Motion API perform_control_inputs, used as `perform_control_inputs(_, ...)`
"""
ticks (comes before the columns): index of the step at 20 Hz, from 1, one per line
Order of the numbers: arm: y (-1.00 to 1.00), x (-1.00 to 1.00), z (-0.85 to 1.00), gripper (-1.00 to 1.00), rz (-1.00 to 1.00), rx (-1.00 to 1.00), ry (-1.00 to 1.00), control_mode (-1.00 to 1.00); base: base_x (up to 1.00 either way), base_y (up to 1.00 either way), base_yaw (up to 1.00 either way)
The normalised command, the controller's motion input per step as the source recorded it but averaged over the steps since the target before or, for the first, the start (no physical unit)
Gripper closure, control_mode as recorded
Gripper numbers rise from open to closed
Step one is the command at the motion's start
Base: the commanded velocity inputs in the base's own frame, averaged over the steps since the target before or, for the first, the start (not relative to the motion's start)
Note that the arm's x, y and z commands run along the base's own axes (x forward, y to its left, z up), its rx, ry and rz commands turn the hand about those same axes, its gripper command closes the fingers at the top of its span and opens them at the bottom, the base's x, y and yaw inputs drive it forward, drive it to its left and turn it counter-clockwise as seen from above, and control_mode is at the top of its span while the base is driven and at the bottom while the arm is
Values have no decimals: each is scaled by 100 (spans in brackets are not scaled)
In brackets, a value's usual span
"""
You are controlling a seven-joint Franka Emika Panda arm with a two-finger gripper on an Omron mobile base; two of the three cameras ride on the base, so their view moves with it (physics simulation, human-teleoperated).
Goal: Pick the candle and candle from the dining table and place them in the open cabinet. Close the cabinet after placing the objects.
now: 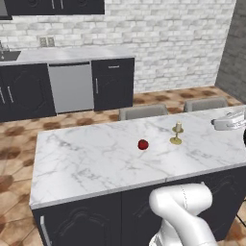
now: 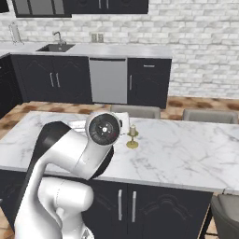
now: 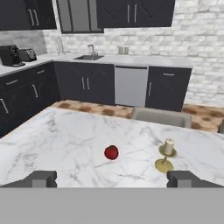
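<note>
Hand view: red apple-shaped candle is seen left of the cream candle on its brass candlestick [image 3: 166,155], both upright on the marble dining table [image 3: 65,140] (well apart). Gripper [image 3: 112,178] fingers are spread wide, nothing held.

A kitchen: sink [image 3: 89,57], dishwasher [image 3: 131,86], marble-topped dining table [image 3: 65,140].

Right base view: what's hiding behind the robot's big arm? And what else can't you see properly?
- Right base view: the arm covers the part of the dining table just left of the cream candle. The other views show the red apple-shaped candle there.
- Hand view: the top edge cuts off the wall cabinet, so how much room is inside is unclear.
- Left base view: the cream candle is too small to show any detail.
</note>
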Motion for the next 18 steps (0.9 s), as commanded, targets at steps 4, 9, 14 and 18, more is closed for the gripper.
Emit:
perform_control_inputs(4,-46,-5,-19,-100,7,0,0,-100,0,0,0)
perform_control_inputs(9,0,0,-24,-100,0,-8,0,-100,0,0,0)
perform_control_inputs(14,0,5,-38,-100,2,-3,-1,-100,0,0,0)
perform_control_inputs(18,-3,2,-30,-100,2,0,-11,-100,0,0,0)
